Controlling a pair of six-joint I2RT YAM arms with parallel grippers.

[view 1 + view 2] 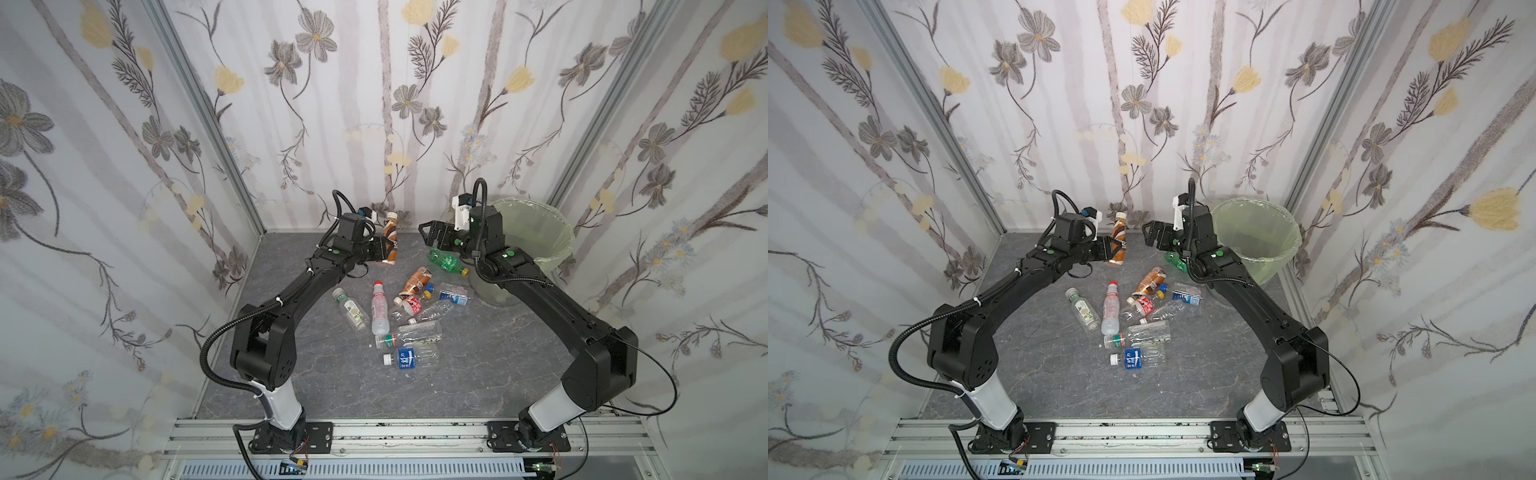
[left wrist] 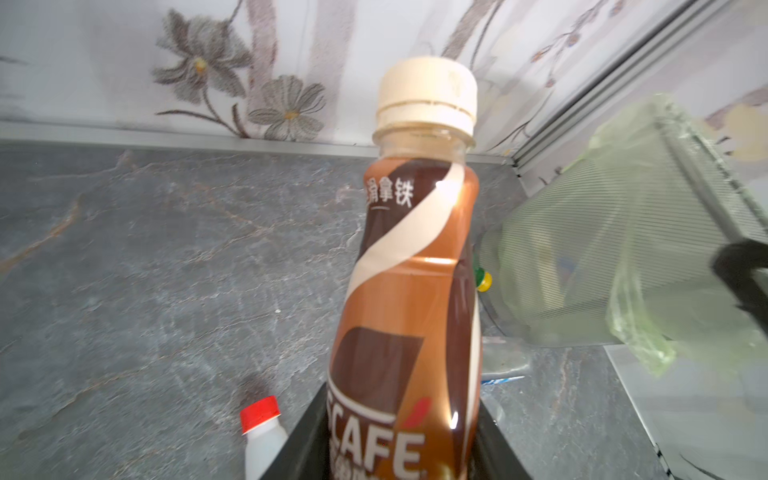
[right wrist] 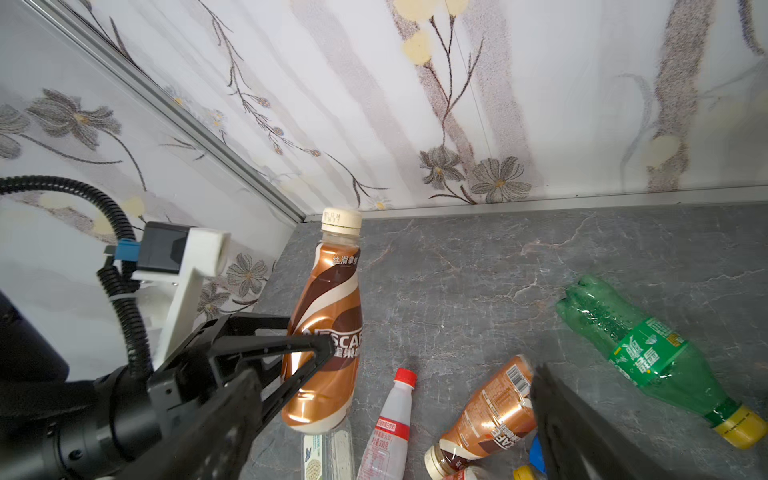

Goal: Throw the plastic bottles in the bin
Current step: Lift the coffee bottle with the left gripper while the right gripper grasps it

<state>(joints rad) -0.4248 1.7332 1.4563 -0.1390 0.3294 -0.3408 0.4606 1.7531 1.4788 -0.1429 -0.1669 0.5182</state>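
The left tool [image 1: 387, 249] pinches an upright, glossy brown-and-cream Nescafé bottle [image 2: 415, 270] above the grey marbled desk [image 1: 478, 374]. Mid-desk lie the other plastic bottles [image 1: 379, 307], among them a green bottle [image 3: 648, 353], perhaps Sprite. The right tool [image 1: 424, 235] stands spread and empty beside the translucent, green-lined bin [image 1: 557, 241].

Both top views: high, distant, looking down toward 12 o'clock. Wrist views: close, low; both share coffee bottle [image 2: 415, 291].

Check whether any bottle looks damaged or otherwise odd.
Yes. The brown coffee bottle, upright in the left end effector, looks intact near the grip. One clear bottle lying loose looks crushed flat.
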